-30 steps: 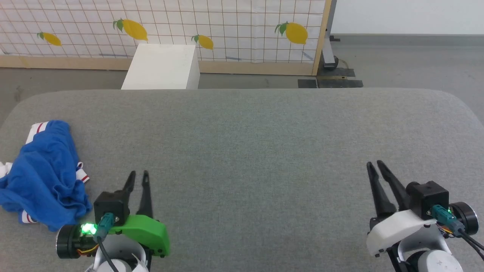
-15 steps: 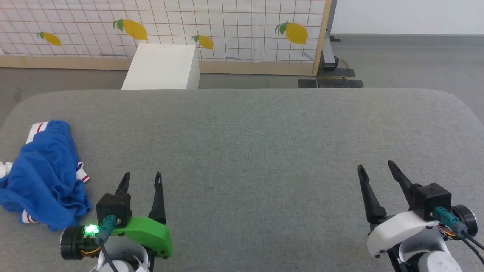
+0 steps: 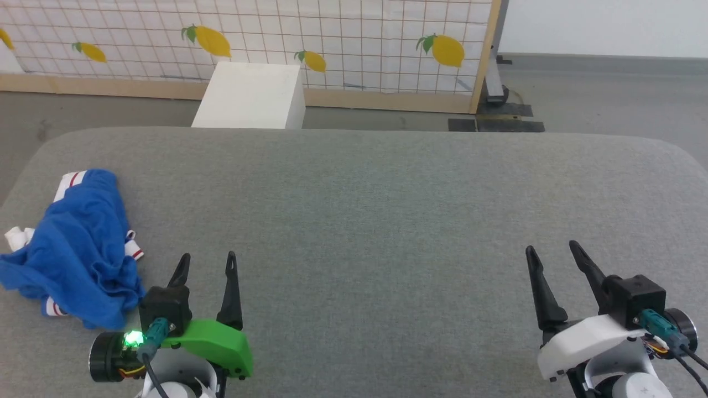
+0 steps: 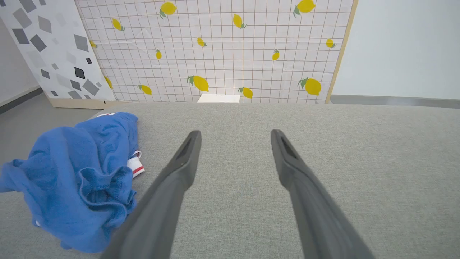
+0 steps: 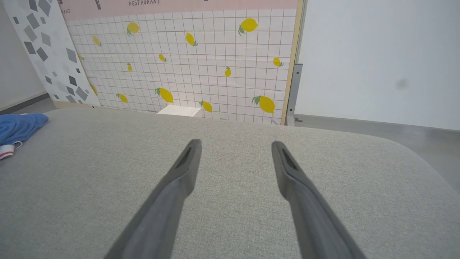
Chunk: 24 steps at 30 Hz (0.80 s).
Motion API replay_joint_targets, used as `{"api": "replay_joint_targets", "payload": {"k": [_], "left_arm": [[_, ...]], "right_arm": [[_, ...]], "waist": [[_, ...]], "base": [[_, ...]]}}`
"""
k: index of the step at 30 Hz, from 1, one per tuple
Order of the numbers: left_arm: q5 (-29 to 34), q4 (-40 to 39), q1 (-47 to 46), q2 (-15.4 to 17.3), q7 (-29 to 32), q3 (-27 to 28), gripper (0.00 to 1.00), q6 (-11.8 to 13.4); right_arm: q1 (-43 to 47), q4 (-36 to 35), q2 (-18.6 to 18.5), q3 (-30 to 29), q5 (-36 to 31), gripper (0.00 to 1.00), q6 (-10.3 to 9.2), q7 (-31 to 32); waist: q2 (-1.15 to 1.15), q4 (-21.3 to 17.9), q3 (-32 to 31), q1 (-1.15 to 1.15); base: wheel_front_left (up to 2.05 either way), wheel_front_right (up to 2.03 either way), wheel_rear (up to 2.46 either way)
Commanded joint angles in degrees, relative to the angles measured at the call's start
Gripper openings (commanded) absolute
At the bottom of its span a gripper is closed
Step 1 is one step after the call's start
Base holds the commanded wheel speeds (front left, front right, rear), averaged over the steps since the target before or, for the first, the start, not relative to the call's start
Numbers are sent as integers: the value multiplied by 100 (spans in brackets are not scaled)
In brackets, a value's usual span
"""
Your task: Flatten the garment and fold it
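- A pink band along the top of the lemon panel (image 3: 354, 38) carries dark lettering (image 5: 143, 2) reading "RESTAURANT", at the top edge of the right wrist view. A cut-off fragment ending in "ANT" sits further left on the same band.
- The lemon panel is a white sheet with a thin grid and scattered yellow lemons, framed in pale wood, across the top of the head view.
- A second panel (image 4: 43, 46), white with grey and black angular shapes, stands at the upper left of the left wrist view.
- A white box (image 3: 251, 94) stands on the grey floor (image 3: 608, 94) in front of the lemon panel, just behind the far edge of the work surface.
- A plain white wall (image 5: 377, 61) takes up the upper right of the right wrist view.
- The surface (image 3: 387, 210) is a wide grey woven-fabric top with rounded far corners.
- The garment (image 3: 77, 249) lies in a crumpled blue heap at the left of the head view, on the surface near its left edge. White, red-striped trim shows at several edges.
- The left gripper (image 3: 208, 256), with a green cover and a lit green light, is at the lower left, fingers spread apart and empty. The garment lies just beside it on the left.
- The right gripper (image 3: 551, 246), white-covered, is at the lower right, fingers likewise spread and holding nothing, well apart from the garment.
- Neither gripper's tips touch the surface.
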Motion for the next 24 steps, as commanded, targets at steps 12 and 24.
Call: {"api": "replay_joint_targets", "payload": {"k": [12,24], "left_arm": [[-171,76,93,-8,-204,-2,100,22],[-260,119,130,-11,-345,3,100,34]], "right_arm": [[128,177,2,-31,272,100,-3,-225],[134,314,2,8,406,100,-4,-367]], "waist": [[0,406,6,0],[0,796,-15,0]], "base": [[0,0,0],[0,0,0]]}}
